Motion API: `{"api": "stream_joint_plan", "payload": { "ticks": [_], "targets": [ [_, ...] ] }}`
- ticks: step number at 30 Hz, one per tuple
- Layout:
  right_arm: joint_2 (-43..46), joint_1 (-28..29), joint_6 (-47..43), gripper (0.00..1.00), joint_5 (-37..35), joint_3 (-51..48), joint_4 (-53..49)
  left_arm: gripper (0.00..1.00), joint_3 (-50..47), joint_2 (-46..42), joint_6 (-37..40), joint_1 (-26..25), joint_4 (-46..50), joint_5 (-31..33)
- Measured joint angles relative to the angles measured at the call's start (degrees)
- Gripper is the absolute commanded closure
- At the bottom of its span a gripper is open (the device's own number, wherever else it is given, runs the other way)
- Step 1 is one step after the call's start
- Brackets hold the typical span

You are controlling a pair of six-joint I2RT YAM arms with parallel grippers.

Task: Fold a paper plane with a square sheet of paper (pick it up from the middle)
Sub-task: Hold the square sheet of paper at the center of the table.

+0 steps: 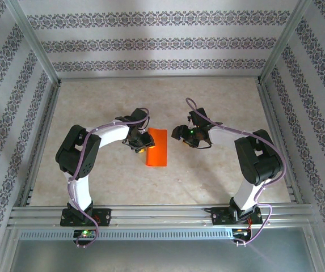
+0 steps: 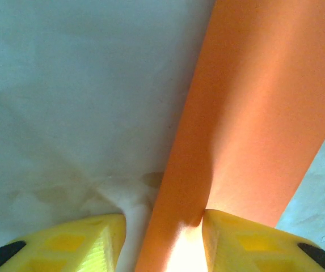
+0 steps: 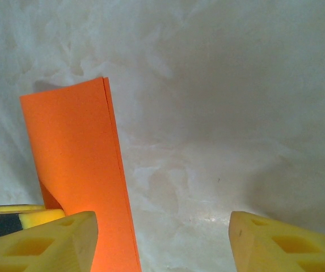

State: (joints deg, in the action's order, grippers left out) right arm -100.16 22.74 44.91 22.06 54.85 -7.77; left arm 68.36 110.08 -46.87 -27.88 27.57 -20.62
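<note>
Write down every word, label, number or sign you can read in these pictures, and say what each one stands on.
None. The orange paper is plain, the wallpaper carries only ornament, and the table bears no marking.

Top external: we look from high up behind the arm bases (image 1: 85, 217), facing down and forward. It stands far enough back to take in the whole worktop (image 1: 207, 102), out to its far edge.

Left wrist: we sit very low and close, looking down at the worktop past the left gripper (image 2: 162, 226) at the frame's bottom.

Right wrist: likewise low and near, sighting out between the right gripper (image 3: 162, 232) tips.

All three views share the orange sheet (image 1: 156, 147) near mid-worktop. The right wrist also catches one of the left gripper's fingers (image 3: 20, 215).
</note>
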Motion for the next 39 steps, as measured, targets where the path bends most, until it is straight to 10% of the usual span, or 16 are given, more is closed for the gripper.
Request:
{"api": "stream_joint_plan", "payload": {
  "ticks": [28, 39],
  "targets": [
    [-1.79, 3.06, -0.28, 0.42, 3.72, 0.85, 2.01, 0.56, 2.16, 1.46, 0.70, -0.68, 2.71, 1.44],
    [-4.85, 6.03, -1.36, 0.63, 8.13, 2.78, 4.59, 0.56, 2.34, 1.60, 0.35, -0.68, 2.95, 1.46]
  ]
}}
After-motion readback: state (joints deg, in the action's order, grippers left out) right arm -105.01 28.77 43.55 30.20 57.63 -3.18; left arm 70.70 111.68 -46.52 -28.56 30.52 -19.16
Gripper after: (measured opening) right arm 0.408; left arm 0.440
